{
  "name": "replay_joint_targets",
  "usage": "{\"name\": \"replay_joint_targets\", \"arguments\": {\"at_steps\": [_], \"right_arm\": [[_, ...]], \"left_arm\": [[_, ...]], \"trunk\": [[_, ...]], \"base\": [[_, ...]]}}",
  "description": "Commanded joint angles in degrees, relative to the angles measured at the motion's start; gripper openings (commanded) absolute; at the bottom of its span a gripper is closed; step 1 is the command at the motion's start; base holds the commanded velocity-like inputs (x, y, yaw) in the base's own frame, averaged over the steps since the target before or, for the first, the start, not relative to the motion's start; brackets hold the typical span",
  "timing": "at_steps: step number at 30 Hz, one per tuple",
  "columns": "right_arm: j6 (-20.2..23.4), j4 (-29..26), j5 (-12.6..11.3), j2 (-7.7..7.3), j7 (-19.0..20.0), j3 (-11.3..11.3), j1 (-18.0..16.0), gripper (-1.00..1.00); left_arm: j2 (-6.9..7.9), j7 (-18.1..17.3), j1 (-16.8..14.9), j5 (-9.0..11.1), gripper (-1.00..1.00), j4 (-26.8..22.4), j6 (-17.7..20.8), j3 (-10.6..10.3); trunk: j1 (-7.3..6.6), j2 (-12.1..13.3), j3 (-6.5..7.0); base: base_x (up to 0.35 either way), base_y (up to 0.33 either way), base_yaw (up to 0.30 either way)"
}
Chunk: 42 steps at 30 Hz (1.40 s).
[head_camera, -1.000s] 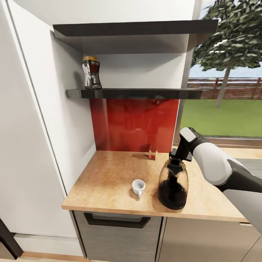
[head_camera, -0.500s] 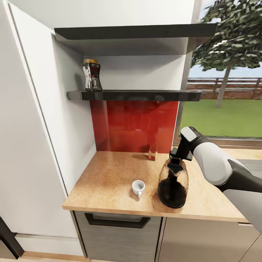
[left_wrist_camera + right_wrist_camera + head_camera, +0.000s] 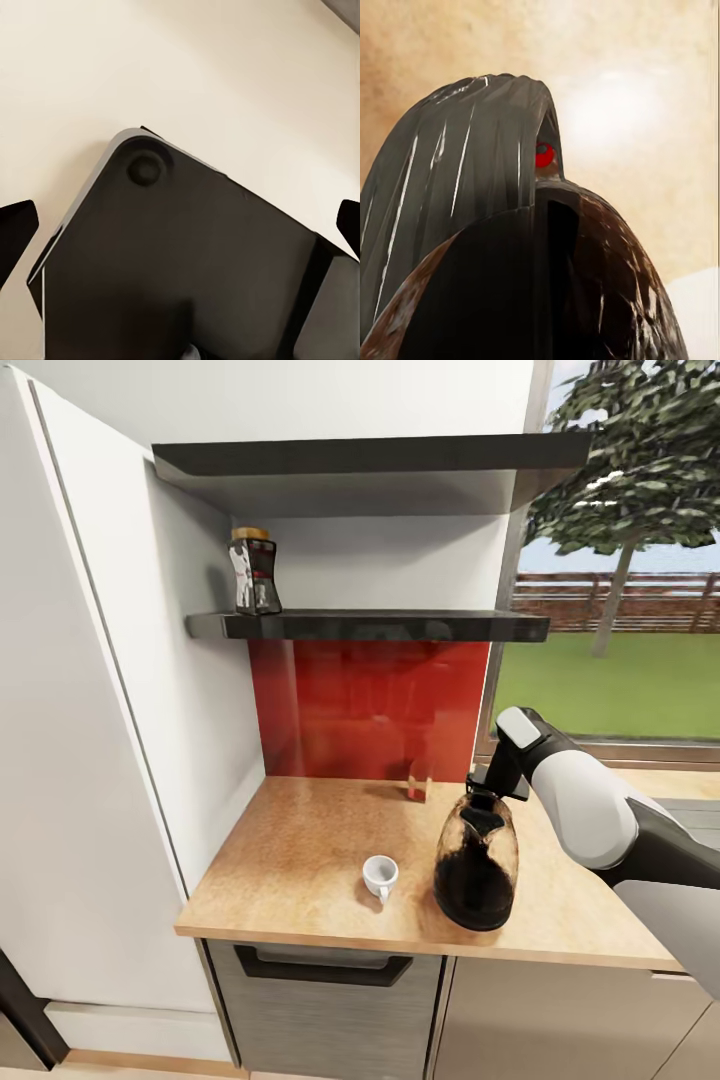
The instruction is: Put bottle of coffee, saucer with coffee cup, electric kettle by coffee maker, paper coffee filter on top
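Head view: coffee bottle point(image 3: 254, 571) on the lower shelf point(image 3: 370, 625) at its left end, orange lid, white-and-red label, writing too small to read; kettle point(image 3: 476, 870) upright, held just above the surface point(image 3: 300, 860) near the front edge; cup point(image 3: 380, 876) just beside it, apart; right arm point(image 3: 590, 810) reaches in from the right, bent down over the kettle top, right gripper point(image 3: 487, 792) closed on the handle.
Left wrist view: dark fingertips point(image 3: 16, 225) at both edges, left gripper point(image 3: 180, 225) wide apart, holding nothing; a black panel point(image 3: 187, 277) against a cream background.
Right wrist view: kettle's black handle point(image 3: 457, 217) and glass body point(image 3: 615, 285) very close; red light point(image 3: 544, 155); surface behind.
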Motion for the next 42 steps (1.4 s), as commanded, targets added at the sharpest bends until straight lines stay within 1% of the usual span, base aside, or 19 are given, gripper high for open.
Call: {"name": "replay_joint_targets", "arguments": {"at_steps": [1,9,17,21,24,27,28,29,31,39,41,42], "right_arm": [[0.09,-0.06,-0.61,0.02,-0.6,0.01,0.0,-1.0],[0.09,-0.06,-0.23,0.08,-3.46,0.22,-0.02,-1.0],[0.09,-0.06,-0.13,-0.15,-3.56,0.43,-0.03,-1.0],[0.09,-0.06,-0.21,-0.8,-3.51,0.35,-0.03,-1.0],[0.09,-0.06,-0.52,-1.68,-3.43,0.27,-0.04,-1.0],[0.09,-0.06,-0.67,-2.23,-3.36,0.23,-0.05,-1.0],[0.09,-0.06,-0.72,-2.74,-3.26,0.21,-0.05,-1.0],[0.09,-0.06,-0.73,-2.91,-3.24,0.2,-0.02,-1.0],[0.09,-0.08,-0.75,-4.34,-3.21,0.1,-0.03,-1.0],[0.09,-0.08,-0.75,-5.44,-3.21,0.09,-0.05,-1.0],[0.09,-0.07,-0.8,-6.05,-3.21,0.08,-0.05,-1.0],[0.09,-0.11,-0.83,-6.65,-3.21,0.02,-0.06,-1.0]], "left_arm": [[-0.02,-0.53,0.04,0.25,1.0,-0.05,0.06,0.46],[0.16,-0.53,0.04,0.57,1.0,-0.05,0.06,0.79],[0.16,-0.53,0.04,0.36,1.0,-0.05,0.06,0.48],[0.16,-0.53,0.04,0.39,1.0,-0.05,0.06,0.57],[0.16,-0.53,0.04,0.23,1.0,-0.05,0.06,0.53],[0.16,-0.53,0.04,0.16,1.0,-0.05,0.06,0.49],[0.16,-0.53,0.04,0.11,1.0,-0.05,0.06,0.49],[0.16,-0.53,0.04,0.1,1.0,-0.05,0.06,0.47],[0.16,-0.53,0.04,0.01,1.0,-0.05,0.06,0.43],[0.16,-0.53,0.04,0.0,1.0,-0.05,0.06,0.43],[0.16,-0.53,0.04,0.0,1.0,-0.05,0.06,0.43],[0.16,-0.53,0.04,0.0,1.0,-0.05,0.06,0.43]], "trunk": [[0.02,-0.03,0.0],[0.02,-0.03,0.0],[0.02,-0.03,0.0],[0.02,-0.03,0.04],[0.02,-0.03,0.12],[0.02,-0.03,0.25],[0.02,-0.03,0.3],[0.02,-0.03,0.35],[0.02,-0.03,0.46],[0.02,-0.03,0.93],[0.02,-0.03,1.06],[0.02,-0.03,1.12]], "base": [[0.0,0.0,0.0],[0.0,0.0,0.0],[0.0,0.0,-0.044],[0.0,0.0,-0.229],[0.0,0.0,-0.267],[0.0,0.0,-0.267],[0.0,0.0,-0.253],[0.0,0.0,-0.25],[0.0,0.0,-0.245],[0.0,0.0,-0.237],[0.0,0.0,-0.228],[0.0,0.0,-0.227]]}}
